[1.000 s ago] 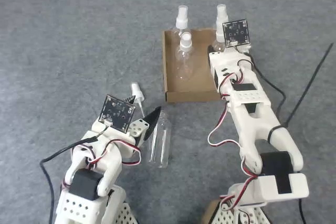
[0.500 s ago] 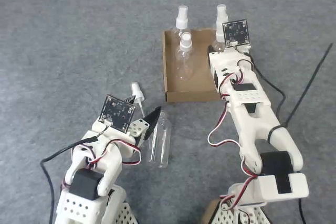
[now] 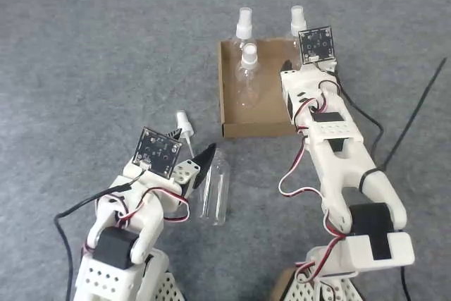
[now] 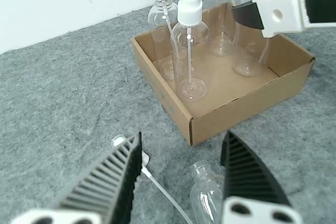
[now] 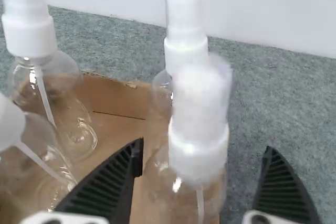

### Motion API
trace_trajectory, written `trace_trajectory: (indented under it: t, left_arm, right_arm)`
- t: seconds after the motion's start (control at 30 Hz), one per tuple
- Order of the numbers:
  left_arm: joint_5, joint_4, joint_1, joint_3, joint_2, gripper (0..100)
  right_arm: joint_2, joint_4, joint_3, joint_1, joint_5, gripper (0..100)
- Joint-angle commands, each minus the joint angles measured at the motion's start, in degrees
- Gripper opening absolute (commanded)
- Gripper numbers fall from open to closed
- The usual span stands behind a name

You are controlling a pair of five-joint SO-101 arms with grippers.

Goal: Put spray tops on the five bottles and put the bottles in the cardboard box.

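The cardboard box (image 3: 257, 130) holds several clear bottles with white spray tops, such as one (image 3: 248, 68) near its left wall. My right gripper (image 3: 287, 70) hangs over the box's right side, open. Its jaws stand on either side of a capped bottle (image 5: 198, 124) without touching it. An uncapped bottle (image 3: 215, 188) lies on the carpet in front of the box, and a loose spray top (image 3: 183, 126) lies to its left. My left gripper (image 3: 200, 167) is open just above them, with the spray top (image 4: 126, 146) and the bottle's neck (image 4: 202, 179) below its jaws.
Grey carpet (image 3: 106, 68) covers the table, with free room to the left of the box. A black cable (image 3: 416, 111) runs along the right side. A pale wall stands behind the box (image 4: 247, 103).
My right gripper has shifted slightly over the box, and a black finger now shows at its left edge. The left arm, lying bottle and loose spray top have not moved.
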Motion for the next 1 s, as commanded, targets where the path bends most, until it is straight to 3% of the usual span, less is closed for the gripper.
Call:
trace_trajectory:
  t: [0.0, 0.7, 0.97]
  left_arm:
    - [-0.44, -1.76, -0.18, -0.4, -0.97, 22]
    - [-0.44, -1.76, -0.18, -0.31, -0.97, 22]
    - [-0.44, -2.55, -2.2, -0.31, -0.97, 22]
  right_arm:
    - [-0.4, -0.84, -3.08, 0.13, -0.35, 29.3]
    - [-5.76, -0.13, -3.78, 0.66, -0.35, 29.3]
    - [-24.04, 14.81, -3.96, 0.48, -0.53, 29.3]
